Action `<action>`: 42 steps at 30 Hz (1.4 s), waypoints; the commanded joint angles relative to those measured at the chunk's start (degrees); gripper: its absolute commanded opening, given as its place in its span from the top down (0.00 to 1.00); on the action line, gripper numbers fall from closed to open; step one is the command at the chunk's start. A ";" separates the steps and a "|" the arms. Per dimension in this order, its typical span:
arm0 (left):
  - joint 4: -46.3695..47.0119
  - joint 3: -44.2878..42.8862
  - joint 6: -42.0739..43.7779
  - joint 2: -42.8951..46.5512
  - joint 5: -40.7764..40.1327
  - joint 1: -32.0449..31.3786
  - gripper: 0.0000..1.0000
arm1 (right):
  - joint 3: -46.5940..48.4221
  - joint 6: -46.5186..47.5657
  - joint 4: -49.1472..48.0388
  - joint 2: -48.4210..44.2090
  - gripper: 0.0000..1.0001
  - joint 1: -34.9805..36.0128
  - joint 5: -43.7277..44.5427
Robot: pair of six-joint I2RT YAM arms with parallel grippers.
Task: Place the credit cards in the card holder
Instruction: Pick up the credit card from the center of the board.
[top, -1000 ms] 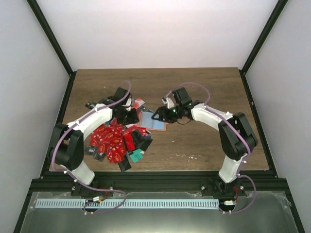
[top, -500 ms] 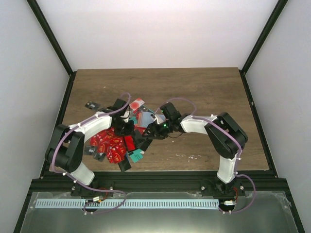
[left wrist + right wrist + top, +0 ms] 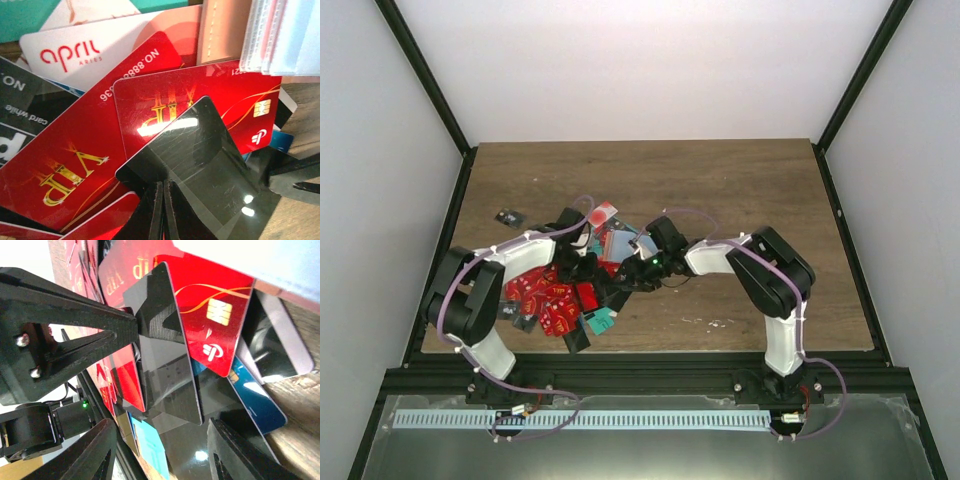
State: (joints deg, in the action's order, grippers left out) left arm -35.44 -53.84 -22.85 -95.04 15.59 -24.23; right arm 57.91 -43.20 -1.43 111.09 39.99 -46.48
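Note:
A heap of credit cards [image 3: 545,295], mostly red, lies left of centre on the table. My left gripper [image 3: 164,190] is shut on the corner of a glossy black card [image 3: 200,160] that lies over a red VIP card [image 3: 165,100]. In the top view the left gripper [image 3: 587,268] sits at the heap's right side. My right gripper [image 3: 160,455] is open, and its fingers straddle the same black card [image 3: 170,375] from the opposite end. The salmon card holder [image 3: 222,30], with clear sleeves beside it, lies just beyond the cards [image 3: 618,243].
A white "april" card [image 3: 85,55] and teal cards lie among the red ones. One black card [image 3: 507,217] lies apart at the far left, and a white card with a red spot [image 3: 603,213] behind the heap. Both arms crowd the heap's right edge.
My left gripper has closed onto the black card. The right arm has swung left to the heap, and its jaws have narrowed slightly.

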 commanded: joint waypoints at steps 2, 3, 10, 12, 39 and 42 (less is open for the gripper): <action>1.34 1.55 1.62 -1.92 -1.39 0.32 0.96 | 1.56 -0.98 -1.16 1.96 0.49 0.70 -0.86; 1.46 1.74 1.66 -1.90 -1.51 0.33 0.96 | 1.71 -1.09 -1.22 2.32 0.49 0.77 -1.03; 2.68 3.75 1.41 -1.32 -0.59 0.38 0.96 | 2.43 -2.75 -2.93 3.72 0.51 1.70 -2.34; 2.88 4.14 1.32 -1.01 -0.41 0.38 0.96 | 2.26 -3.61 -4.00 4.04 0.51 1.84 -2.78; 2.26 6.28 -0.10 2.68 0.76 0.36 0.96 | 7.28 -0.05 7.27 4.99 0.53 1.94 6.46; 2.75 6.30 0.13 1.79 0.92 0.37 0.96 | 7.37 -0.38 7.54 5.46 0.53 1.98 6.50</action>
State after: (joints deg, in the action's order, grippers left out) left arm -33.74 -48.51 -23.18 -91.22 17.39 -23.92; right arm 64.01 -44.53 2.66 114.72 41.45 -43.00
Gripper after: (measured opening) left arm 0.044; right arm 0.467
